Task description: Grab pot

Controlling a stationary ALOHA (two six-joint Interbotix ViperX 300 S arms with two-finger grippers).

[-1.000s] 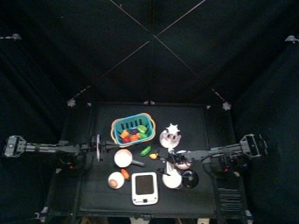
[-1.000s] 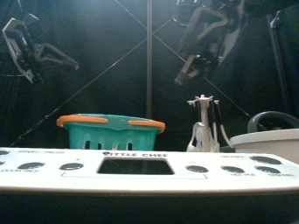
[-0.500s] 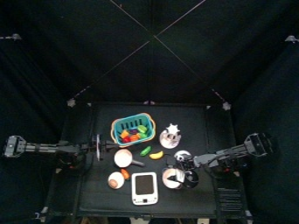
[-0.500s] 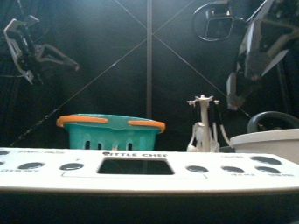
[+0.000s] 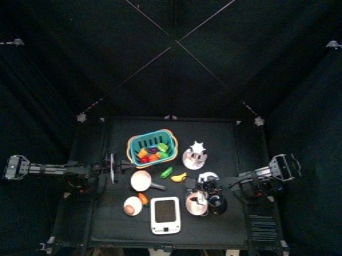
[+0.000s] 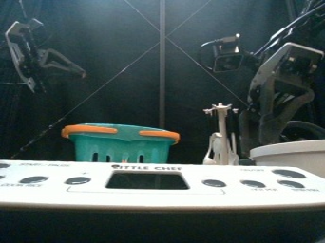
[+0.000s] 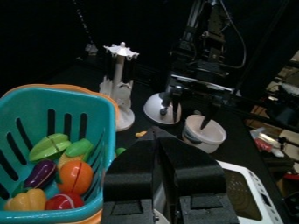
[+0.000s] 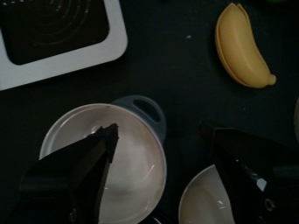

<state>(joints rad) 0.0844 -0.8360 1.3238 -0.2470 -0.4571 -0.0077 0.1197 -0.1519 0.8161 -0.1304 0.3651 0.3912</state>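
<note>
The pot (image 8: 82,144) is white with a grey loop handle (image 8: 142,109) and lies right under my right gripper (image 8: 163,175), whose jaws are open and straddle it from above. In the top view the pot (image 5: 199,205) is at the front right of the table, with the right gripper (image 5: 210,189) over it. In the front view the pot (image 6: 294,154) is at the right, with the right arm (image 6: 277,90) hanging behind it. My left gripper (image 7: 160,179) is shut and empty, held up at the table's left (image 5: 115,173).
A teal basket of toy food (image 5: 152,150) and a white utensil holder (image 5: 197,152) stand at the back. A white toy stove (image 5: 164,213) lies at the front. A banana (image 8: 246,44) and a second white bowl (image 8: 216,199) lie close to the pot.
The right arm has swung right and come down in the front view, bringing its gripper low over the pot. The left arm has not moved.
</note>
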